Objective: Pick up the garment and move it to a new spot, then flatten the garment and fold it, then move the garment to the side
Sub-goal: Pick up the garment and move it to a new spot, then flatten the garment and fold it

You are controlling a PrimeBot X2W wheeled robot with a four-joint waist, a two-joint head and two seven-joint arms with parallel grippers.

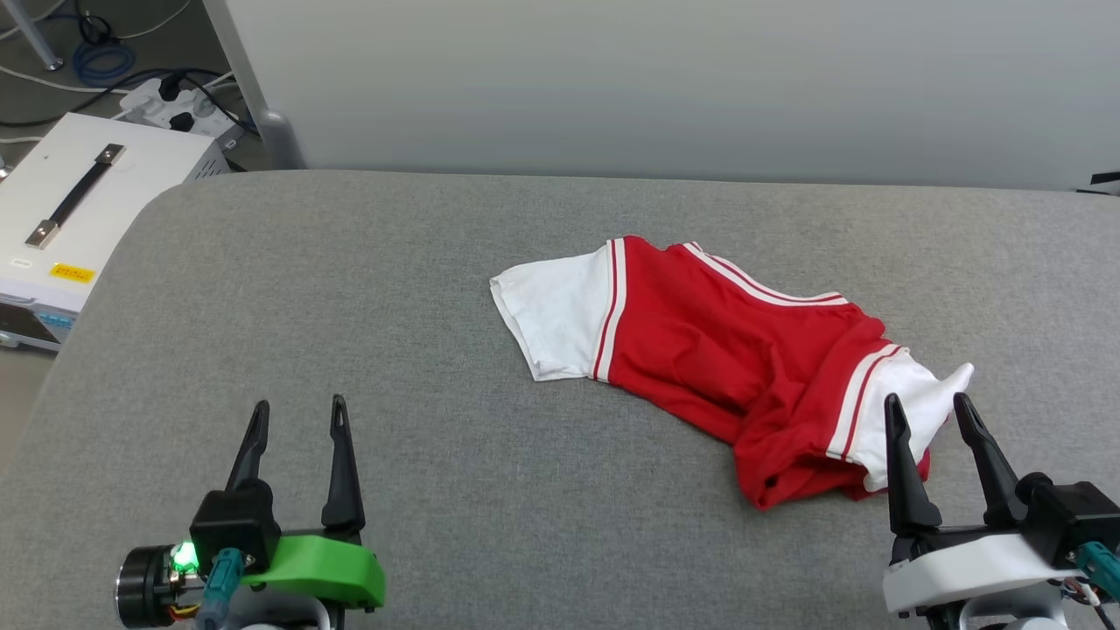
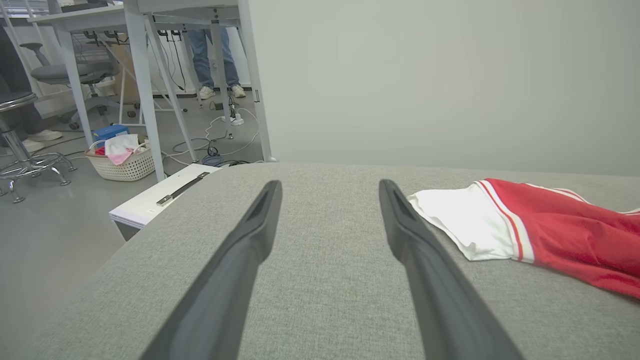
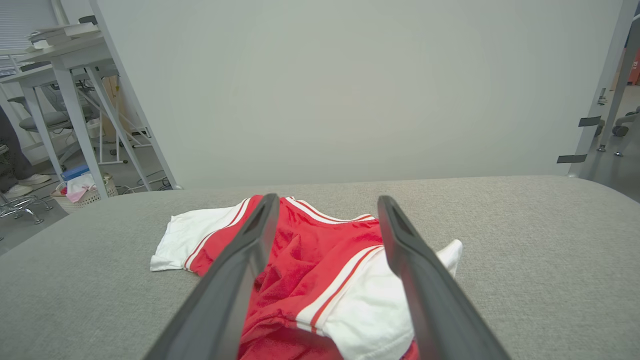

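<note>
Garment (image 1: 717,350) crumpled on grey tabletop (image 1: 350,289), its near white sleeve just ahead of right hand (image 1: 929,411), spread open, empty. Left hand (image 1: 297,416) open too, well apart from garment, bare surface ahead, rounded tabletop edge to its left

The head view looks forward and down from above the near edge of the grey worktop (image 1: 350,289) toward the far wall (image 1: 612,87). Both wrist views sit low, just above the surface, facing that wall. All three share the garment (image 1: 700,350): at the right edge of the left wrist view, close and central in the right wrist view.
</note>
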